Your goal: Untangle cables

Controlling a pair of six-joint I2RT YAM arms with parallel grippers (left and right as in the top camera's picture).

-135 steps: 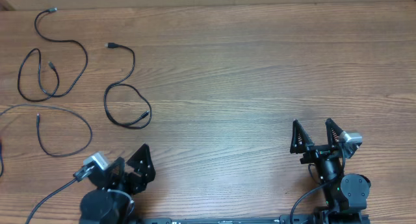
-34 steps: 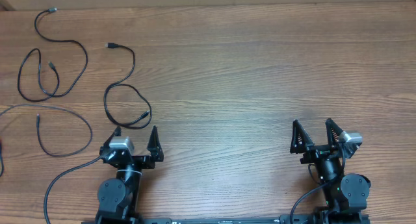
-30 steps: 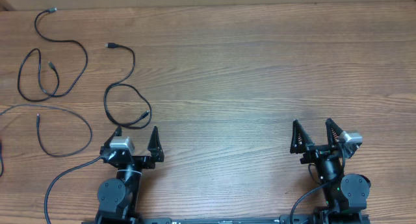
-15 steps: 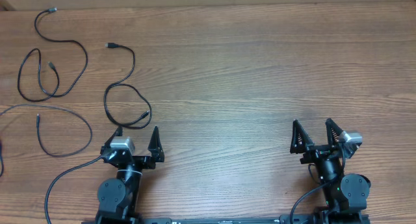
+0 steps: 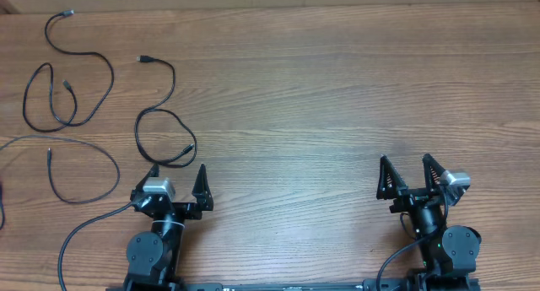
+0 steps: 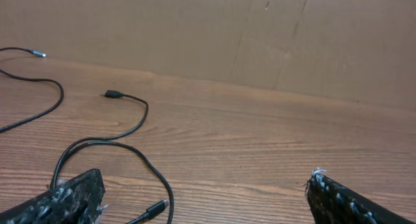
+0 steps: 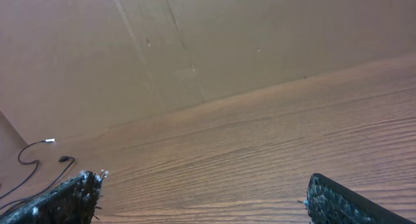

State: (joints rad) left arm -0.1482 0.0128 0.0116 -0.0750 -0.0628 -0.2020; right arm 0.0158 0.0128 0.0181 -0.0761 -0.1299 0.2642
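Note:
Three thin black cables lie apart on the wooden table point(image 5: 321, 97) at the far left. One cable point(image 5: 110, 72) snakes from the back edge. A second cable point(image 5: 137, 135) makes a loop just ahead of my left gripper point(image 5: 177, 169). A third cable point(image 5: 117, 166) curls near the left edge. In the left wrist view the looped cable point(image 6: 147, 112) runs down to a plug between the open left gripper point(image 6: 207, 185) fingers, untouched. My right gripper point(image 5: 405, 158) stands open at the front right, far from all of them, with nothing in it point(image 7: 205, 185).
A brown cardboard wall point(image 6: 260, 36) closes off the far side of the table. Both arm bases sit at the front edge, with a thick black wire point(image 5: 80, 236) trailing from the left one. Bare wood lies between the two arms.
Since the oldest frame my left gripper has swung from pointing diagonally forward and right to facing the far wall, just behind the looped cable. Over the last second nothing has moved.

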